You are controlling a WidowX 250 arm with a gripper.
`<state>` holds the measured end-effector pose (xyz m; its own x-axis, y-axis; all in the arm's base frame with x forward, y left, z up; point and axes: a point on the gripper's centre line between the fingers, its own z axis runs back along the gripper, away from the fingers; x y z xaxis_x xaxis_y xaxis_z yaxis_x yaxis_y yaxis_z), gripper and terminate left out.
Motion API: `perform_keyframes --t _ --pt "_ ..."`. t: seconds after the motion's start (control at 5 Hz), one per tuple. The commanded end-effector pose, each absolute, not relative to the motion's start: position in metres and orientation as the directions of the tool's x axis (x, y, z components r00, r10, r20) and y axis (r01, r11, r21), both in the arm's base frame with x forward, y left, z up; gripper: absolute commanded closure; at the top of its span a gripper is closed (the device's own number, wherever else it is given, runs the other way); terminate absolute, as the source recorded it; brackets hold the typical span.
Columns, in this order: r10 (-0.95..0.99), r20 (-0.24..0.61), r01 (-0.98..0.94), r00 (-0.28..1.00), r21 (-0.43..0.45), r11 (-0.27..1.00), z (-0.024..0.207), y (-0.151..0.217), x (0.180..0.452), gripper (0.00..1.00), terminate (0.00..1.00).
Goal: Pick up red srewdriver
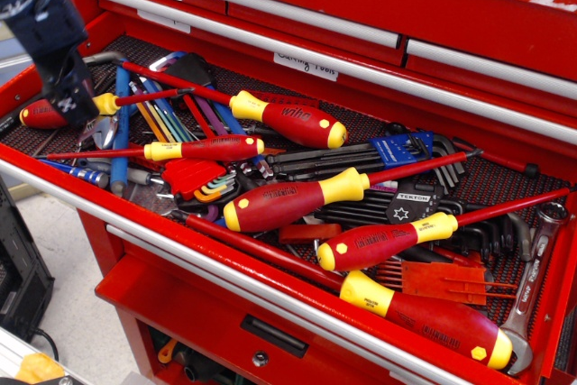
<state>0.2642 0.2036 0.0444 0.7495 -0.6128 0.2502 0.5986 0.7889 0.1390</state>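
Observation:
The red srewdriver point(38, 114) lies at the far left of the open tool drawer point(54, 182). It has a short dark-red handle, a yellow collar and a thin red shaft pointing right. My dark gripper point(69, 105) comes down from the upper left and sits right over the middle of its handle, hiding part of it. The fingers are dark and blurred against the handle. I cannot tell whether they are open or closed on it.
A longer slim red screwdriver point(206, 148) lies just right of it. Several thick red-and-yellow screwdrivers point(290, 121) fill the middle and right. Blue and coloured hex keys point(121, 123), black hex key sets point(397, 187) and wrenches point(532, 268) crowd the drawer.

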Motion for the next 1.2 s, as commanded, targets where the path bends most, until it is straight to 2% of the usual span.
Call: perform_keyframes --t 0.0,0.2,0.6,0.8,1.0 --pt "-0.663 0.282 0.63 0.693 0.209 0.748 0.04 0.231 0.277 0.0 0.0" --pt "-0.669 0.294 0.642 0.683 0.195 0.741 0.032 0.241 0.283 0.0 0.0" --pt "-0.649 0.329 0.636 0.686 0.163 0.755 0.011 0.235 0.284 0.0 0.0" --pt "-0.64 0.33 0.628 0.694 0.157 0.762 0.01 0.231 0.286 1.0 0.0" --pt "-0.649 0.302 0.64 0.698 0.142 0.755 0.027 0.23 0.292 1.0 0.0"
